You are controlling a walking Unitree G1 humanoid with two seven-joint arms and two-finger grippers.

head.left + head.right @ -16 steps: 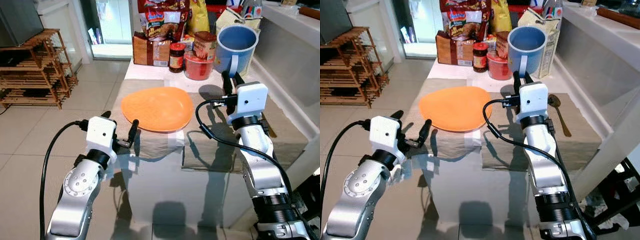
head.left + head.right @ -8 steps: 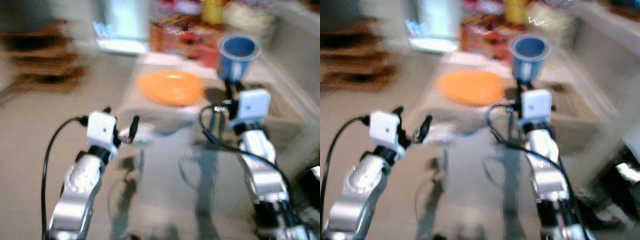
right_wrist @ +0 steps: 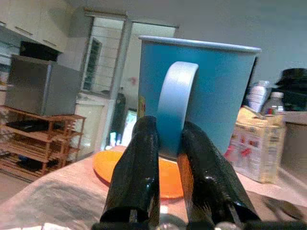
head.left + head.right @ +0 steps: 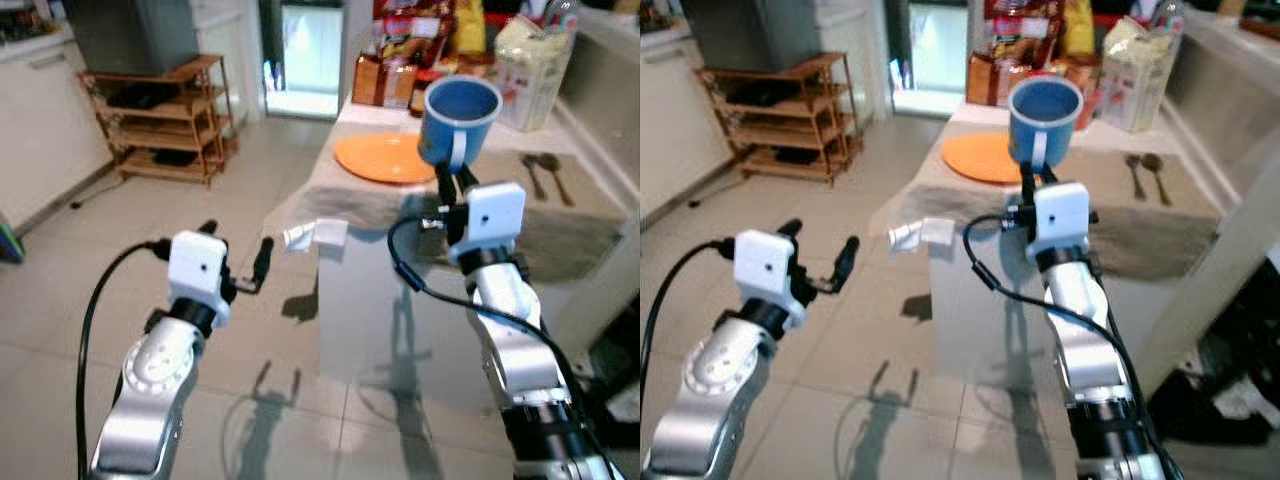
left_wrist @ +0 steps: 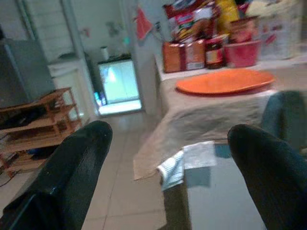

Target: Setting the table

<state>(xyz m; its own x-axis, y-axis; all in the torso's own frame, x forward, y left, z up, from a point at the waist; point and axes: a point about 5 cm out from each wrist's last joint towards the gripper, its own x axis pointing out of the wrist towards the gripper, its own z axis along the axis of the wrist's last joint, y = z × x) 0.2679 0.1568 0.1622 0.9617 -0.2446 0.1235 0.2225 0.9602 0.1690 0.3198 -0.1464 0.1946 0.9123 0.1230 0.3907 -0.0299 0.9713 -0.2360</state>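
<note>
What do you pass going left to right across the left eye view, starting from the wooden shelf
wooden shelf → left gripper → orange plate → blue mug, held up by the right gripper → two spoons on the table mat.

Bare cloth on the surface [image 4: 590, 235] lies open between the orange plate [image 4: 385, 158] and the two spoons [image 4: 545, 175], while packets and jars [image 4: 415, 75] crowd its far edge and open floor [image 4: 150, 240] spreads to the left.
</note>
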